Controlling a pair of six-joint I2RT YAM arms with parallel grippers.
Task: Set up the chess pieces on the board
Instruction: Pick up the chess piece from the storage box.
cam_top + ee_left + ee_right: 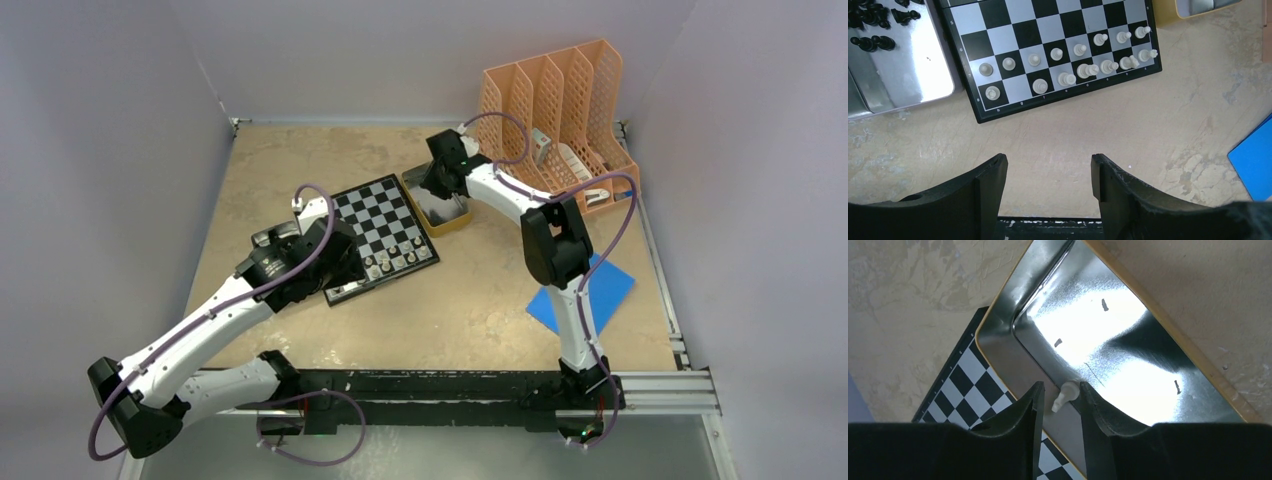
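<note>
Ahead of your left gripper (1049, 162), fingers apart and empty, the board (1018, 30) holds 15 pale pieces (1079, 49) in 2 rows. The last pale piece (1063, 395) lies between your right gripper (1060, 387) fingers in the gold-rimmed tray (1108, 340); whether it is clamped, you cannot tell. All black pieces (873, 44) sit in the silver tray (908, 65), ahead-left.

Here we are in a robotics lab cell: plain pale wall panels (100, 150) box in a beige tabletop (480, 320), the cabled left arm (200, 335) and right arm (555, 240) bolted to an aluminium rail (660, 385) along the near edge.
</note>
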